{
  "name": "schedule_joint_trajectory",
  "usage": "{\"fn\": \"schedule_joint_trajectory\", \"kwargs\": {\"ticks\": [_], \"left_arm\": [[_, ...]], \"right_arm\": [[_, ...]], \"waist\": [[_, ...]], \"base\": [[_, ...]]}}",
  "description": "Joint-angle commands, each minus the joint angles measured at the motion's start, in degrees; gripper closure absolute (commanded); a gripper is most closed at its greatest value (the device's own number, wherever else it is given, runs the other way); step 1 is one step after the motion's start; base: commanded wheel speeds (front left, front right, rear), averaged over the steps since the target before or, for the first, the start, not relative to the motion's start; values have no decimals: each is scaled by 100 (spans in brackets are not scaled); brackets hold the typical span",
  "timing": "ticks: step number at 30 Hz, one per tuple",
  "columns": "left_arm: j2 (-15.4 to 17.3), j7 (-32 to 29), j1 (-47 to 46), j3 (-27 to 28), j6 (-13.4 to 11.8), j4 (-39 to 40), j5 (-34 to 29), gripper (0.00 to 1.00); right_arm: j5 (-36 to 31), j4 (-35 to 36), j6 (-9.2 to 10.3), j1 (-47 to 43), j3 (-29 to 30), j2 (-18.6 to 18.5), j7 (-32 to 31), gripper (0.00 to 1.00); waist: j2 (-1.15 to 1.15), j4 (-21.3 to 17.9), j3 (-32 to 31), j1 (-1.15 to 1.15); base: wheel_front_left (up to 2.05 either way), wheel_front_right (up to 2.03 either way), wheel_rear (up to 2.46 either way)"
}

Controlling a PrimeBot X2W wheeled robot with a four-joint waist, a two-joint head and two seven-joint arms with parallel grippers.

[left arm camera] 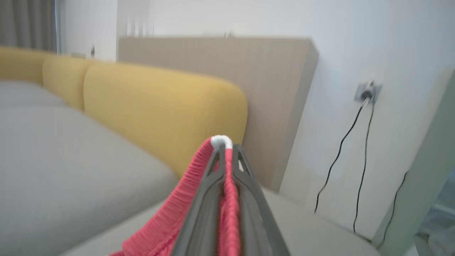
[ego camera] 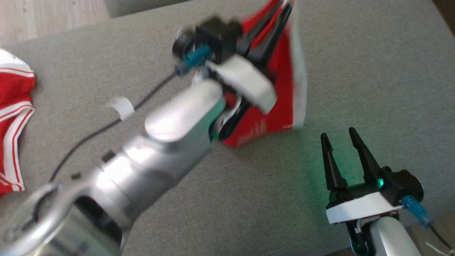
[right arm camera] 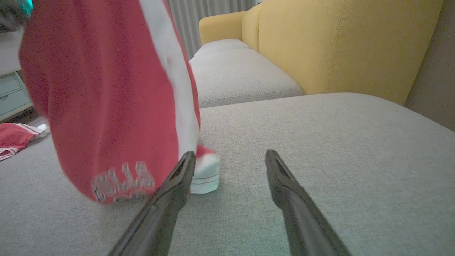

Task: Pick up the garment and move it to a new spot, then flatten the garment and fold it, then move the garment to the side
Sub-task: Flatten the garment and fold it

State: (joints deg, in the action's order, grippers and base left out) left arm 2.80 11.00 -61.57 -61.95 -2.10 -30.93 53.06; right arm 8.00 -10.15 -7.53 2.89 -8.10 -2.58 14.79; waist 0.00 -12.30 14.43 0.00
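**Left gripper holds the red garment up over the grey cushion**

My left gripper (left arm camera: 227, 151) is clamped on a white-trimmed edge of the red garment (right arm camera: 99, 89), out over the far part of the grey seat cushion (ego camera: 373, 71). The cloth is pinched tight between the jaws. The garment hangs down from there, and a white corner at its bottom seems to rest on the cushion, though the head view is blurred. My right gripper (ego camera: 337, 134) sits nearer and to the right, just beside the hanging cloth, jaws apart and empty. A second red-and-white garment (ego camera: 14, 106) lies at the cushion's left edge, well apart. A yellow backrest (right arm camera: 337, 46) rises on the far side.
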Motion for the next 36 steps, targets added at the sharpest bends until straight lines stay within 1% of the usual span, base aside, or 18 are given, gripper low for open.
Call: {"fn": "schedule_joint_trajectory", "kwargs": {"ticks": [1, 4, 7, 9, 12, 13, 15, 17, 18, 19, 20, 23, 25, 31, 36], "left_arm": [[8, 205, -481, 257, -62, 312, 21, 100], [8, 373, -675, 483, -106, 766, 104, 100], [8, 394, -356, 657, -6, 1096, 70, 100], [49, 396, 154, 656, 128, 1222, -159, 100], [247, 398, 1135, 608, 278, 1310, -739, 100], [293, 398, 1478, 587, 351, 1287, -890, 100], [306, 398, 2179, 733, 536, 1186, -1019, 100], [339, 398, 2658, 809, 679, 970, -1252, 100], [342, 398, 2845, 854, 726, 862, -1357, 82], [335, 399, 3023, 913, 761, 747, -1406, 19], [320, 399, 3175, 999, 785, 648, -1424, 0], [293, 399, 3507, 1244, 835, 503, -1474, 0], [323, 399, 3631, 1288, 869, 493, -1534, 0], [579, 305, 3643, 975, 924, 524, -1725, 0], [632, 64, 3597, 851, 936, 713, -1634, 0]], "right_arm": [[20, 149, 4, 25, -93, -30, 21, 0], [-5, 185, 4, -40, -13, -30, 21, 0], [-37, 255, 4, -103, 49, -30, 21, 0], [-60, 288, 4, -131, 93, -30, 21, 0], [-100, 332, 4, -133, 174, -30, 21, 0], [-120, 342, 4, -116, 179, -30, 21, 0], [-154, 363, 4, -76, 212, -30, 21, 0], [-181, 376, 4, -52, 247, -30, 21, 0], [-190, 381, 4, -38, 272, -30, 21, 0], [-194, 386, 4, -34, 298, -30, 21, 0], [-198, 388, 4, -44, 321, -30, 21, 0], [-211, 377, 4, -110, 349, -30, 21, 0], [-213, 370, 4, -165, 356, -30, 21, 0], [-148, 364, 4, -264, 280, -30, 21, 0], [-107, 339, 4, -262, 249, -30, 21, 0]], "waist": [[0, -4, -103, 0], [0, 125, -173, 0], [0, 331, -167, 0], [0, 483, -130, 0], [0, 698, -14, 0], [0, 750, 42, 0], [0, 852, 108, 0], [0, 923, 143, 0], [0, 949, 147, 0], [0, 972, 135, 0], [0, 996, 110, 0], [0, 1054, 4, 0], [0, 1084, -75, 0], [0, 1101, -255, 0], [0, 1048, -314, 0]], "base": [[0, 0, 0], [0, 0, 0], [0, 0, 0], [0, 0, 0], [0, 0, 0], [0, 0, 0], [0, 0, 0], [0, 0, 0], [0, 0, 0], [0, 0, 0], [0, 0, 0], [0, 0, 0], [0, 0, 0], [0, 0, 0], [0, 0, 0]]}}
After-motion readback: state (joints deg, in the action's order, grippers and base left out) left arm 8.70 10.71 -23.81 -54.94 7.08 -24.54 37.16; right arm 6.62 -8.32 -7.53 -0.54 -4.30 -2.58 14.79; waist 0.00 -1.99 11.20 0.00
